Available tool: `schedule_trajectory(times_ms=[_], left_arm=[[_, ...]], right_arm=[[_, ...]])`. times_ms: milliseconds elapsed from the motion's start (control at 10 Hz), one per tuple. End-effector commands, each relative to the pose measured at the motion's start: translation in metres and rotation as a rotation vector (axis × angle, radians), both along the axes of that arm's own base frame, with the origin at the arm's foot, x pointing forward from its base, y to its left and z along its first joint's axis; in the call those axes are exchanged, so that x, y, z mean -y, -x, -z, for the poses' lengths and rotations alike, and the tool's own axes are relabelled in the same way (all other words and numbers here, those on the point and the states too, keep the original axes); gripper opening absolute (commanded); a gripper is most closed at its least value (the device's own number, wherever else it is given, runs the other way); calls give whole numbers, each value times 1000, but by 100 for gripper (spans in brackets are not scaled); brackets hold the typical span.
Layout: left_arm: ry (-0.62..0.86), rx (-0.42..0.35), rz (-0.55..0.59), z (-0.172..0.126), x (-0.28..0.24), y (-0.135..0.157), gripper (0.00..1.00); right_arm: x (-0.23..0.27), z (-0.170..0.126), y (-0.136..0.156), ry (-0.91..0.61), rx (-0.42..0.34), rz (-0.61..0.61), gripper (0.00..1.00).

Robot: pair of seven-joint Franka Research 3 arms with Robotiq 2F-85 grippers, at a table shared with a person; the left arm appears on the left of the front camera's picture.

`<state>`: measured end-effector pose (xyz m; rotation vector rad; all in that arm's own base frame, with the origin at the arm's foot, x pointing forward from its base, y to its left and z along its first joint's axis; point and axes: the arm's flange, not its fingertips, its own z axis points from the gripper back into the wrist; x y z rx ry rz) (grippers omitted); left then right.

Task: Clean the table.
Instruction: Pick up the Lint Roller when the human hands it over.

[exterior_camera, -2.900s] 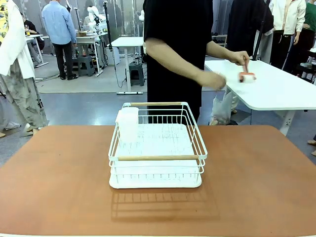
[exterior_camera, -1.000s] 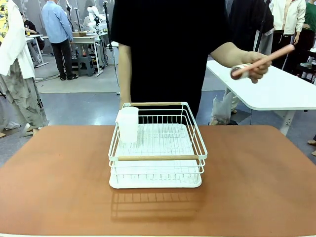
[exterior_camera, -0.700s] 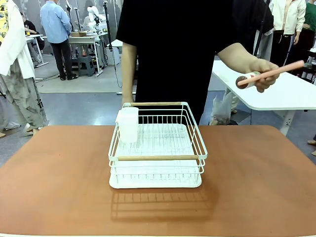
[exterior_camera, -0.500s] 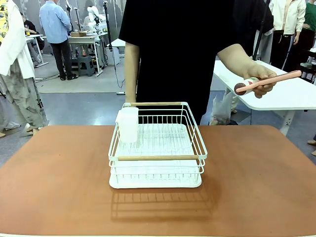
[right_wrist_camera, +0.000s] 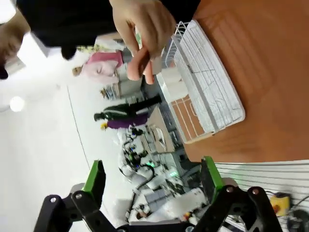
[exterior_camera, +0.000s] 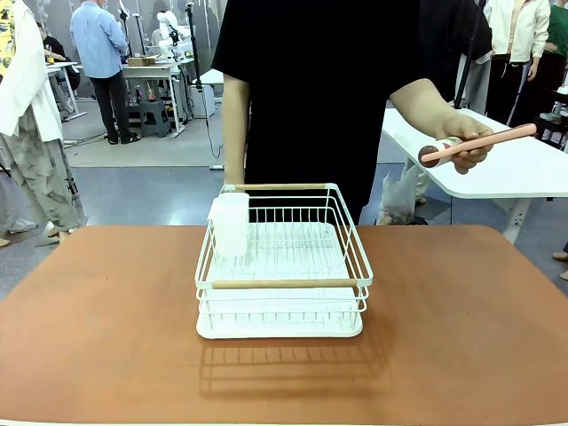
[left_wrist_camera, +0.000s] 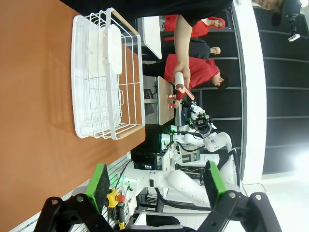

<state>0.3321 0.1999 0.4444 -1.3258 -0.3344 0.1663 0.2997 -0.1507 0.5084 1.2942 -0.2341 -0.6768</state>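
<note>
The reddish-brown table [exterior_camera: 461, 319] fills the lower front view, with a white wire rack [exterior_camera: 282, 284] at its middle. A person in a black shirt stands at the far side. Their hand [exterior_camera: 463, 135] holds a roller [exterior_camera: 479, 142] with a pink handle and a white roll, out over the far right, above table height. My left gripper [left_wrist_camera: 157, 179] stands open and empty off the table's edge, with table [left_wrist_camera: 34, 96], rack [left_wrist_camera: 104, 77] and roller [left_wrist_camera: 182, 89] beyond it. My right gripper [right_wrist_camera: 152, 180] is open and empty too, facing the hand with the pink handle [right_wrist_camera: 140, 63] and the table [right_wrist_camera: 260, 72].
A white cup-like container [exterior_camera: 231, 224] stands in the rack's back left corner, and wooden bars run along the rack's front and back rims. A white-topped side table [exterior_camera: 506, 173] stands behind on the right. Other people stand farther off on the left.
The person has turned from the white side table to face me and brought the roller out to the right. In the last second the hand dropped slightly. The rack has not moved.
</note>
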Motion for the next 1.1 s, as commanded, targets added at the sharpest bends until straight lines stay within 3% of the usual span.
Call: schedule_trajectory(times_ms=[0,200,400,700,1000], left_arm=[[2,3,0,-1,-1,2,100],[2,3,0,-1,-1,2,100],[2,3,0,-1,-1,2,100],[2,3,0,-1,-1,2,100],[2,3,0,-1,-1,2,100]], right_arm=[[-35,-18,0,11,-42,111,100],[-57,-22,-15,117,-103,165,100],[-68,-19,-37,110,-251,122,100],[-84,-17,-62,183,-274,75,100],[-87,-13,-80,148,-251,31,100]])
